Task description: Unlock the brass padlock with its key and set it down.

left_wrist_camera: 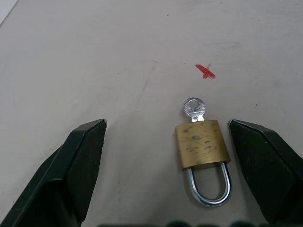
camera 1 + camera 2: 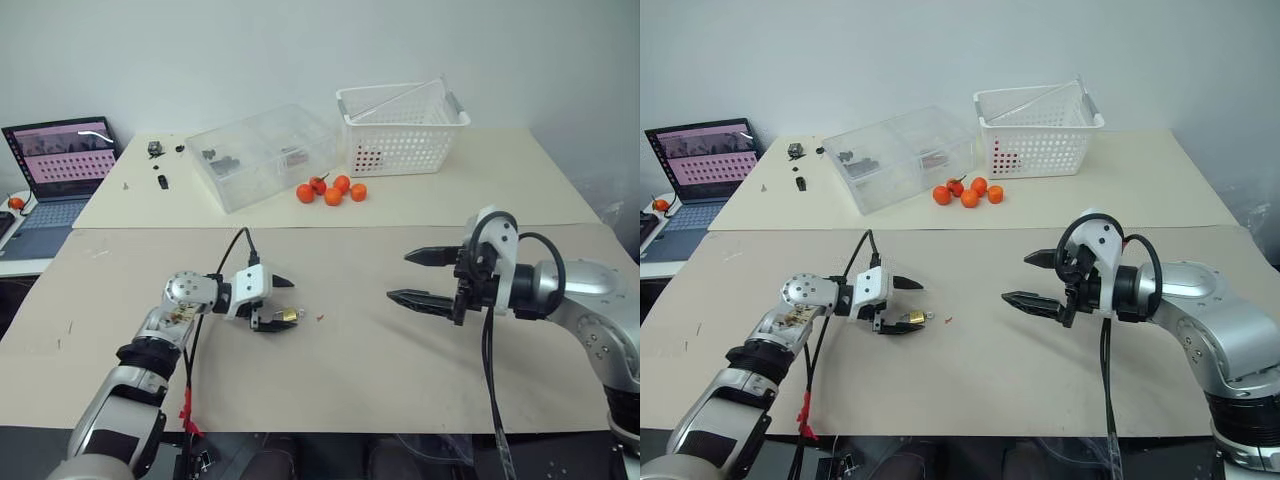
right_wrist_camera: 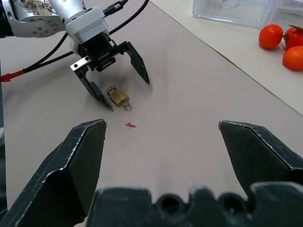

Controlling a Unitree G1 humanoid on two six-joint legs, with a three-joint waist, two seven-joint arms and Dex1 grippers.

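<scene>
The brass padlock (image 1: 202, 144) lies flat on the beige table between the fingers of my left gripper (image 1: 167, 123), which is open around it. It lies close to one finger (image 1: 265, 165) and I cannot tell if they touch. Both legs of its silvery shackle (image 1: 208, 189) run into the body. The key (image 1: 193, 108) sticks out of the end opposite the shackle. From the head views, the padlock (image 2: 288, 316) sits under the left gripper (image 2: 291, 300). My right gripper (image 2: 399, 276) hovers open to the right, holding nothing and pointing toward the lock (image 3: 118, 97).
A tiny red speck (image 2: 319, 319) lies just right of the padlock. At the back stand a clear plastic box (image 2: 265, 155), a white basket (image 2: 400, 130) and several orange-red fruits (image 2: 332, 190). A laptop (image 2: 60, 160) sits at far left.
</scene>
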